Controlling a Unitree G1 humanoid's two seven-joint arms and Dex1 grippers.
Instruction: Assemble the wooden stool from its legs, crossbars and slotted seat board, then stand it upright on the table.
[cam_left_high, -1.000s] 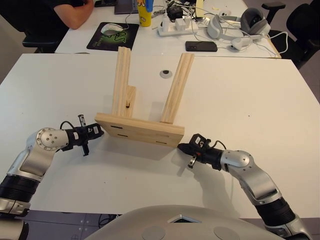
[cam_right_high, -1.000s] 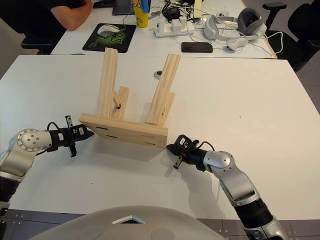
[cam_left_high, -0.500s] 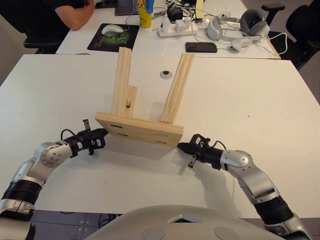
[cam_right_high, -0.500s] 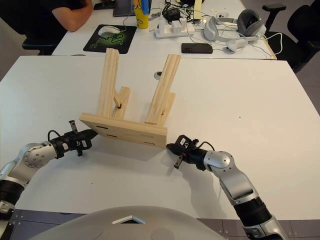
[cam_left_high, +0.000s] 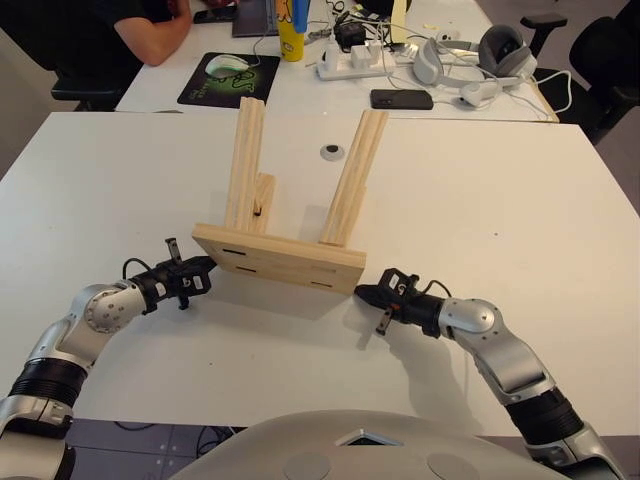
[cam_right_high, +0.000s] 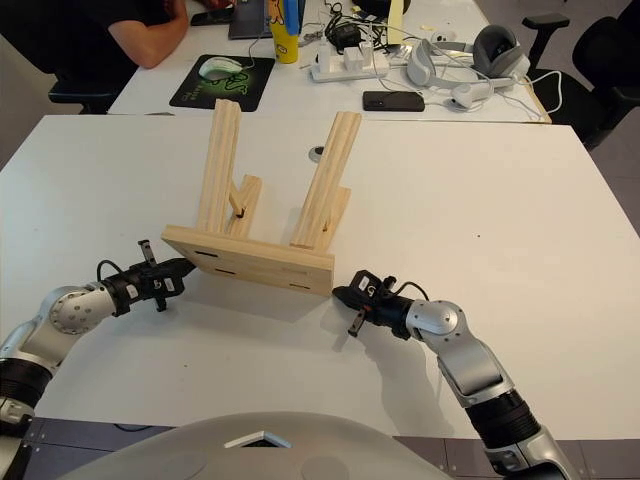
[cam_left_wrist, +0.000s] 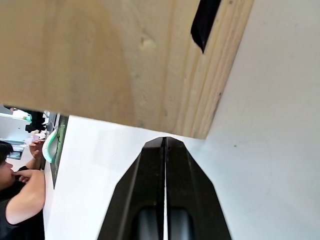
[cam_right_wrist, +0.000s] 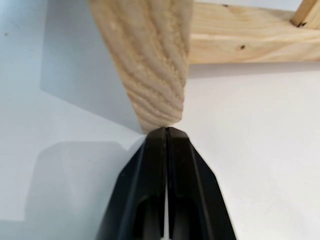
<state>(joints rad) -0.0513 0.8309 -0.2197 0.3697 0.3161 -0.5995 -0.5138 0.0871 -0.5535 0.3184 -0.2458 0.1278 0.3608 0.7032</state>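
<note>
The wooden stool (cam_left_high: 290, 200) lies tipped on the white table (cam_left_high: 520, 200). Its slotted seat board (cam_left_high: 280, 258) stands on edge towards me, and two long legs (cam_left_high: 352, 178) with short crossbars (cam_left_high: 262, 205) slope away from it. My left gripper (cam_left_high: 205, 266) is shut, its tip at the board's left corner (cam_left_wrist: 210, 125). My right gripper (cam_left_high: 360, 295) is shut too, its tip against the board's right corner (cam_right_wrist: 160, 107).
Behind the table stands a desk with a mouse pad (cam_left_high: 226, 75), a yellow cup (cam_left_high: 291, 20), a phone (cam_left_high: 401, 99) and headsets (cam_left_high: 470, 60). A small round grommet (cam_left_high: 331, 151) sits in the table behind the stool. A person's arm (cam_left_high: 150, 25) rests on the desk.
My left arm has dropped lower, and its gripper has moved up to the board's left corner. The right gripper has stayed at the right corner. The stool has not moved.
</note>
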